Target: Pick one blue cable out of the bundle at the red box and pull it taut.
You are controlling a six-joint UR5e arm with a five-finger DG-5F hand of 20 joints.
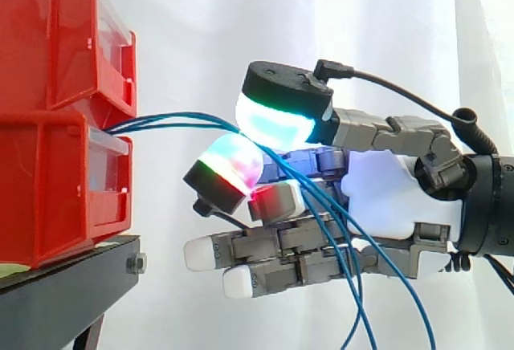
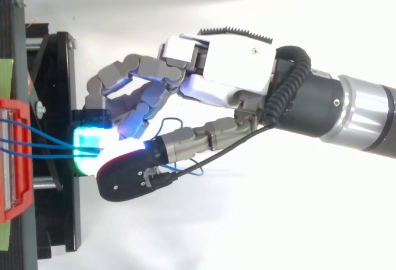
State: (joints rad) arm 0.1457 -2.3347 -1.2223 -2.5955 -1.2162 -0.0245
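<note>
Although the grey-and-white robot hand (image 1: 393, 197) pinches the thin blue cables (image 1: 165, 120) just right of the stacked red plastic boxes (image 1: 48, 197), isolating one and tautening look undone.

The arm (image 2: 362, 112) reaches in level from the right. The hand (image 1: 397, 193) pinches blue cables (image 1: 169, 120) between its glowing thumb and a fingertip (image 1: 233, 169), with the remaining fingers extended below.
</note>
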